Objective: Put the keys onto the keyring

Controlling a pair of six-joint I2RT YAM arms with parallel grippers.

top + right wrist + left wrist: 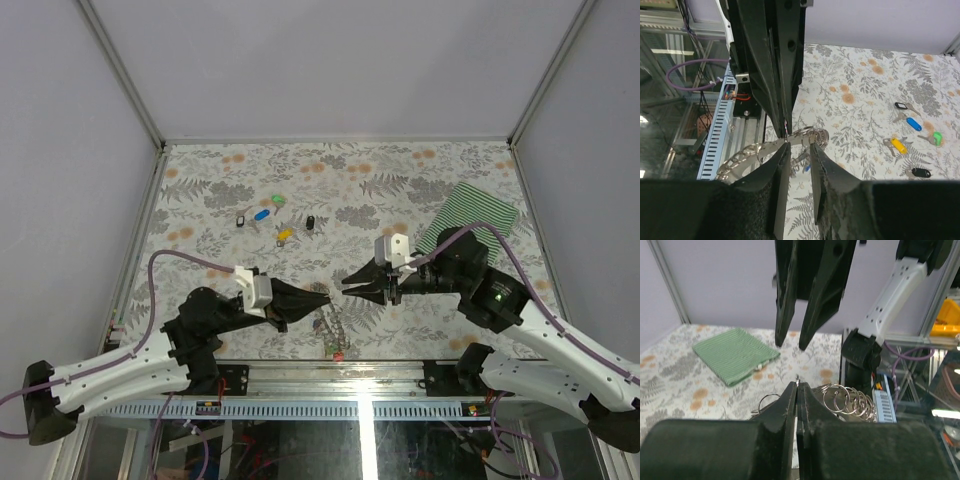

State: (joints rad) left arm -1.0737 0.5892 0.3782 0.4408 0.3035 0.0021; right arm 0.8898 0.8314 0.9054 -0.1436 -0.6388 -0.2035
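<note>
Left gripper (797,386): jaws together, apparently pinching the keyring (847,400), a string of silver loops raised off the worktop (865,75). Right gripper (799,148): jaws apart, just beside the keyring. Recommend steadying the keyring before prising a coil open. The keys (898,146) lie well beyond the keyring. The exact pinch point is obscured.

Table (200,190) with a grey-and-orange floral covering. Beyond the fingertips of the left gripper (325,297), five keys lie apart on it: a black-headed key (243,219), a blue key (262,213), a green key (278,201), a yellow key (284,236) and a second black key (311,222). Behind the right gripper (347,288), on its far outer side, a green striped cloth (478,215) lies flat.
</note>
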